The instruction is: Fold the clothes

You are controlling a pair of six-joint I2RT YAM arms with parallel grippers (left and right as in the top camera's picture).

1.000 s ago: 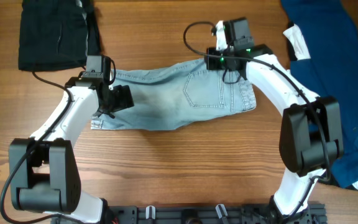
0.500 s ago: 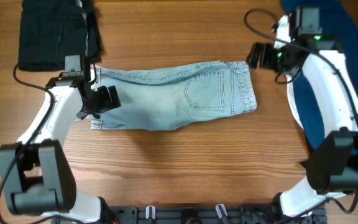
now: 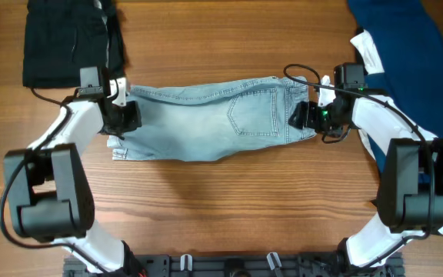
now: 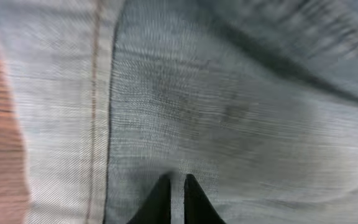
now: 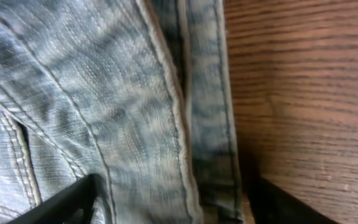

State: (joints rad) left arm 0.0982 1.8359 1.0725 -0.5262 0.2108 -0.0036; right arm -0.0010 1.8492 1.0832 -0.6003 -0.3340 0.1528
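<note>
Pale blue denim shorts (image 3: 206, 123) lie flat across the middle of the wooden table (image 3: 221, 208), waistband to the right. My left gripper (image 3: 125, 119) is at their left leg end. In the left wrist view its black fingertips (image 4: 160, 193) stand almost together, pressed into the denim (image 4: 241, 93), shut on a pinch of the cloth. My right gripper (image 3: 300, 115) is at the waistband end. It stands open (image 5: 173, 205), one finger on each side of the stitched waistband (image 5: 166, 112), and holds nothing.
A black garment (image 3: 68, 42) lies at the back left. A navy garment (image 3: 406, 54) with a white piece (image 3: 368, 50) covers the back right and runs down the right edge. Bare wood (image 5: 303, 93) borders the waistband.
My left gripper has closed on the left leg end, where it stood open before. My right arm swung away to the back right, then came down to the waistband with jaws open.
</note>
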